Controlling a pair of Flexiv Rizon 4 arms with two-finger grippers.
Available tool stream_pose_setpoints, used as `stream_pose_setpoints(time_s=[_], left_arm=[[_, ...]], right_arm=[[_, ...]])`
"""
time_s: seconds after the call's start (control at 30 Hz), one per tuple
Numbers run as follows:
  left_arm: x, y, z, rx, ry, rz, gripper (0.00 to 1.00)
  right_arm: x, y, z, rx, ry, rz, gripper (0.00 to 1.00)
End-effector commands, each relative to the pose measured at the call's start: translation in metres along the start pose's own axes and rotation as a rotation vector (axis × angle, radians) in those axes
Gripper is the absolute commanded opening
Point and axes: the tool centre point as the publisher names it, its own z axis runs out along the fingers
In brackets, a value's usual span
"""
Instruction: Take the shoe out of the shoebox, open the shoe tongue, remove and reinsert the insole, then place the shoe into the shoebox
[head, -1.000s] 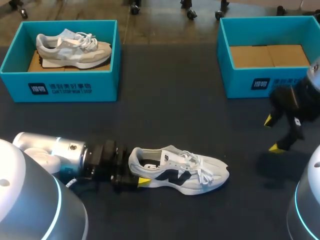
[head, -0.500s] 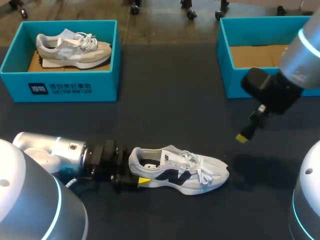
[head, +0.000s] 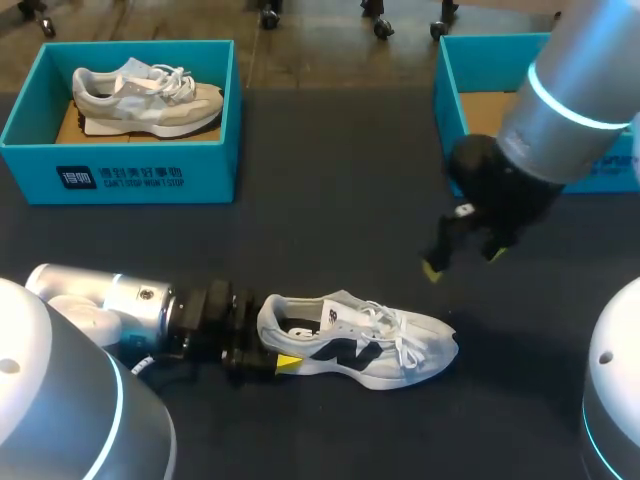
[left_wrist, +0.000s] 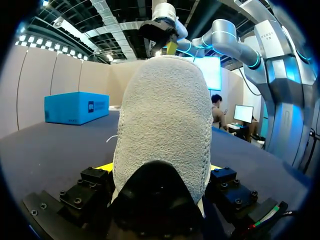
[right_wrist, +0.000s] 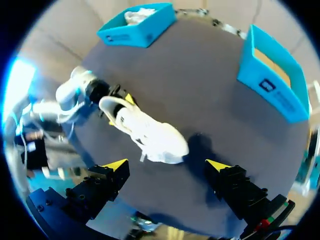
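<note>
One white sneaker (head: 360, 340), its rounded heel pebbly knit, lies on the dark matte table (head: 330, 220), heel clamped between the left gripper (head: 272, 345) fingers. The right gripper (head: 463, 262) hangs above its toe, yellow-tipped fingers spread wide, apart from it.

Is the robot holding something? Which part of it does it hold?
Yes. The left gripper holds the white shoe by its heel, one finger on each side. The right gripper is open and holds nothing.
</note>
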Motion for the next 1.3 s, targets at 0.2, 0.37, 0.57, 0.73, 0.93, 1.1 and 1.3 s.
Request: stream_pose_setpoints(time_s=[0.2, 0.37, 0.57, 0.73, 0.93, 1.1, 1.3], left_arm=[[-0.003, 0.003, 0.001, 0.001, -0.004, 0.001, 0.0], [-0.003, 0.003, 0.001, 0.001, -0.004, 0.001, 0.0], [-0.003, 0.003, 0.001, 0.001, -0.004, 0.001, 0.0], [-0.003, 0.003, 0.001, 0.001, -0.004, 0.001, 0.0], [-0.003, 0.003, 0.001, 0.001, -0.004, 0.001, 0.0], [-0.003, 0.003, 0.001, 0.001, -0.004, 0.001, 0.0], [-0.003, 0.003, 0.001, 0.001, -0.004, 0.001, 0.0]], right_arm=[[0.048, 0.019, 0.018, 0.272, -0.148, 0.527, 1.0], [0.048, 0.019, 0.018, 0.272, -0.148, 0.527, 1.0], [0.084, 0.033, 0.039, 0.267, -0.275, 0.54, 1.0], [0.096, 0.033, 0.055, 0.231, -0.306, 0.563, 1.0], [0.103, 0.031, 0.063, 0.14, -0.37, 0.534, 1.0], [0.099, 0.036, 0.073, 0.134, -0.423, 0.503, 1.0], [0.088, 0.042, 0.087, 0.165, -0.498, 0.531, 1.0]])
